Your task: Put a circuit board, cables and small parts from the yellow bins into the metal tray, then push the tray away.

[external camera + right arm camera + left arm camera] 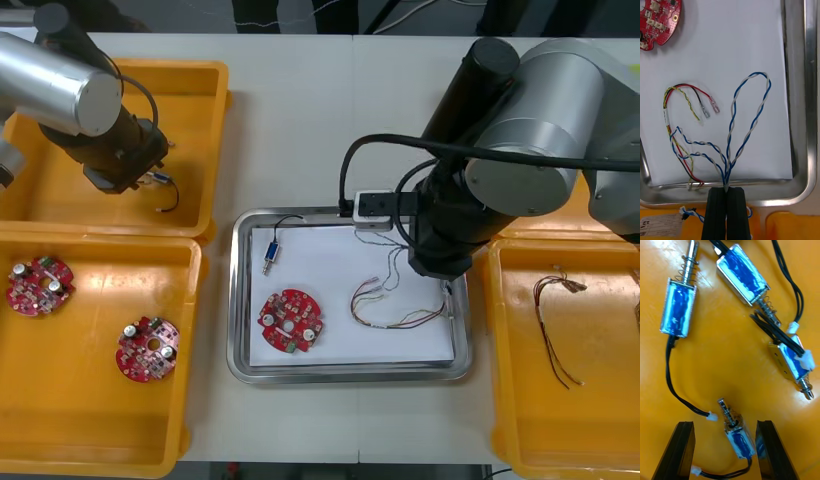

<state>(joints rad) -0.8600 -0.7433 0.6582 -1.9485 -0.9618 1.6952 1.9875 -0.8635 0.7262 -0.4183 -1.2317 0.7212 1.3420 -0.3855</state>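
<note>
My right gripper is shut on the ends of a twisted blue and white cable, whose loops lie on the white inside of the metal tray. Next to it lies a red and yellow cable, and farther off a round red circuit board. The front view shows the board and a small metal part in the tray. My left gripper hangs open in the far left yellow bin, one small metal part between its fingers.
Several more small metal parts with black leads lie in that bin. The near left bin holds two circuit boards. In the near right bin lie red and yellow cables. My right arm covers the tray's far right corner.
</note>
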